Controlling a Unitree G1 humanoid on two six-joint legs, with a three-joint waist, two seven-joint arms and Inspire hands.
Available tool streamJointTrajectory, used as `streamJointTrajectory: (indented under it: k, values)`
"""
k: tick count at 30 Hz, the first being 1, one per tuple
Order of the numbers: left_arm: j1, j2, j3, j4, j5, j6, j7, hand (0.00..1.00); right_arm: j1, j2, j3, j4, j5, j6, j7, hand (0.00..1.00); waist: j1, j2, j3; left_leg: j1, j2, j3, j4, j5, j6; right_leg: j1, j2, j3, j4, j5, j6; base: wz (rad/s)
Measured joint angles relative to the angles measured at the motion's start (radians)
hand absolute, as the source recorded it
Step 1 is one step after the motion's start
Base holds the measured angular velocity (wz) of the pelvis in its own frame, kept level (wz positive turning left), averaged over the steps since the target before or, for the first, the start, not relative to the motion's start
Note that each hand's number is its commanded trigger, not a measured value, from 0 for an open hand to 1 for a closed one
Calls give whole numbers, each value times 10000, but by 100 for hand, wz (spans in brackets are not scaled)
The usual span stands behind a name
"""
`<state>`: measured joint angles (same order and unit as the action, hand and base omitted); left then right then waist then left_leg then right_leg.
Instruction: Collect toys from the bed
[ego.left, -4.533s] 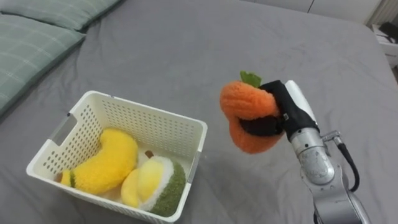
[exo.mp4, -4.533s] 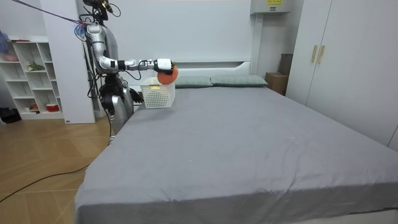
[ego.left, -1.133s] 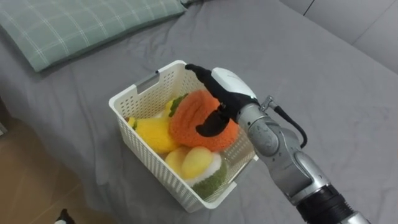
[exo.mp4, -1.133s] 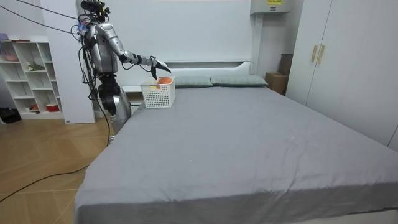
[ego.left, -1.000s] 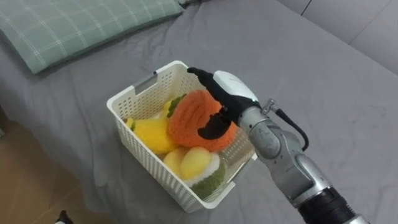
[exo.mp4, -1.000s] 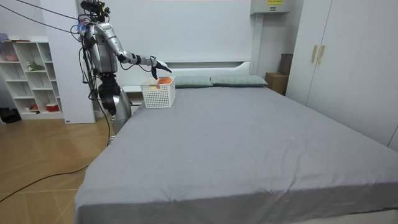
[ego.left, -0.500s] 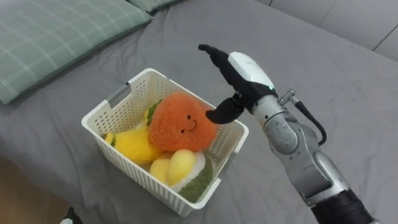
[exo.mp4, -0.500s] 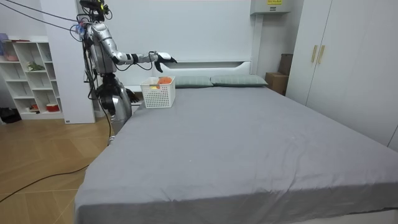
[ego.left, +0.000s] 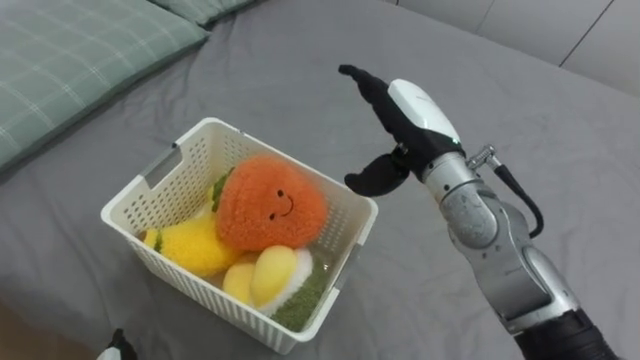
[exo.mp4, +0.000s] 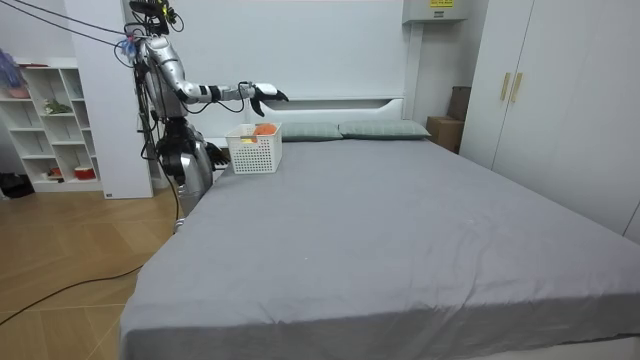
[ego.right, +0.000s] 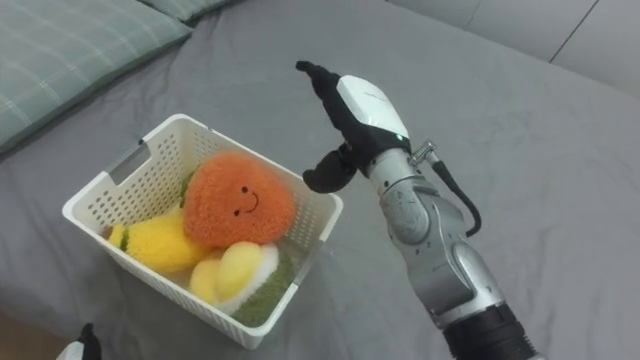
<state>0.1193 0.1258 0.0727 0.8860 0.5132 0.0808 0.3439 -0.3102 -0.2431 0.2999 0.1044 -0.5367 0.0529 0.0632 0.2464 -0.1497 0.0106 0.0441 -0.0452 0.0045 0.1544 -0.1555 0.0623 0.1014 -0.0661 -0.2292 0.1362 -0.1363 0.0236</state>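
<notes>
Presently empty, the right hand (ego.left: 408, 128) hangs with fingers spread just beside the basket (ego.left: 200, 295) on the bed (ego.left: 300, 60). Its orange plush toy (ego.left: 270, 205) rests inside atop the yellow toys (ego.left: 195, 245), so the drop-off looks finished.

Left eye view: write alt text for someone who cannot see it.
A white basket on a grey bed holds a smiling orange plush toy atop a yellow plush banana and a yellow-green plush. The robot's right hand hovers open and empty past the basket's right side. A green checked pillow lies upper left.
</notes>
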Motion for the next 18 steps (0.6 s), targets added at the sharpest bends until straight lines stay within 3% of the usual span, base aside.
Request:
streamJointTrajectory:
  k: [8,12,18]
  values:
    - [1,-2,-5,-6,-2,-8,9,0,77,-13,-703,-24,28,-104,-386,0,-281,51,35,-94,10,138,7,-6,8,-156,-8,13,11,4,6,-3]
    - [37,-2,30,68,-48,-169,15,0,575,-20,-1387,-359,205,-127,-467,0,-520,130,55,-24,9,228,-30,-9,13,-127,-15,77,10,5,12,-4]
    - [106,-125,249,61,-73,-155,19,0,1391,-37,-2163,-490,202,-171,-851,0,-812,291,-3,47,55,510,-107,-10,12,-177,24,302,6,4,13,-11]
